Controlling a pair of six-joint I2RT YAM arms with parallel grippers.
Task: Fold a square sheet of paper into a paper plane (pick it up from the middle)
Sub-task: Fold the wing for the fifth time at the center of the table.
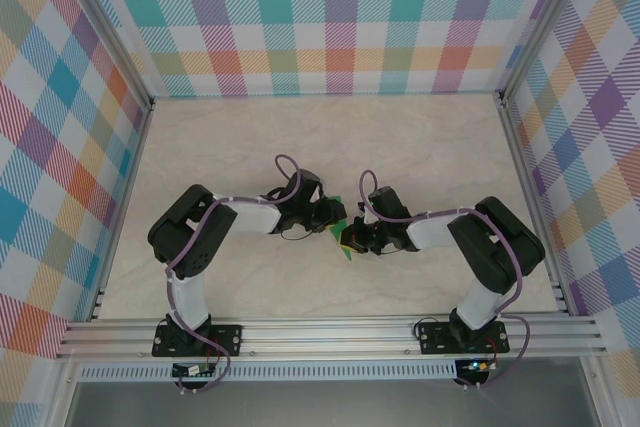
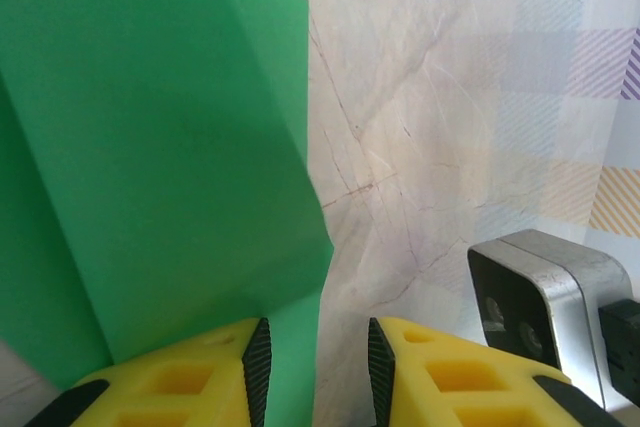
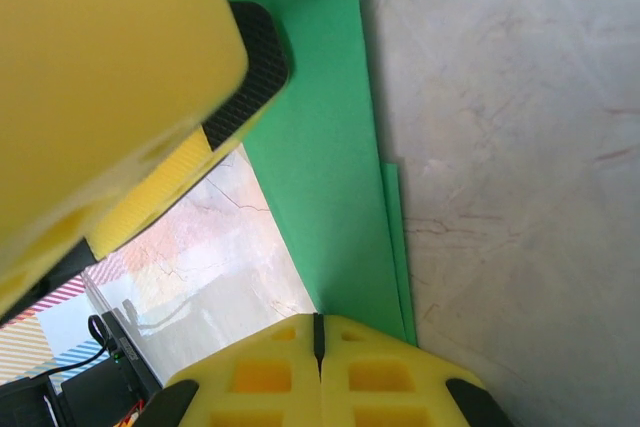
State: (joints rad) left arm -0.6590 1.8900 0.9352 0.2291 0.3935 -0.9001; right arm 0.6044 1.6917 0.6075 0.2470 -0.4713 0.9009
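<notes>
Overhead, both black arms are bent at the elbow and reach inward, so their wrists meet near the middle of the pale marbled worktop [image 1: 420, 147]. The left pincer [image 1: 332, 217] and the right pincer [image 1: 352, 239] face each other, almost touching. The thin green paper sheet [image 1: 340, 232] shows as small slivers between them, mostly covered by the two heads. Bright checked walls [image 1: 340, 17] enclose the worktop on three sides, and a ribbed aluminium rail [image 1: 330, 337] carries the arm bases along the near edge.

From the left wrist, the left pincer [image 2: 318, 347] looks down along the green paper sheet [image 2: 150, 167], which is folded into overlapping layers and takes up the left half. Its yellow fingers [image 2: 180, 382] stand narrowly apart, with a paper edge and bare worktop [image 2: 420, 127] showing in the gap. A grey metal camera box [image 2: 545, 292] sits at the lower right.

From the right wrist, the right pincer [image 3: 320, 332] has its yellow fingers pressed together, pinching the lower end of the green paper sheet [image 3: 320, 147], which rises as a narrow folded strip. A yellow finger of the left pincer [image 3: 100, 77] looms at the upper left, its black pad against the paper. Marbled worktop [image 3: 520, 147] lies to the right.
</notes>
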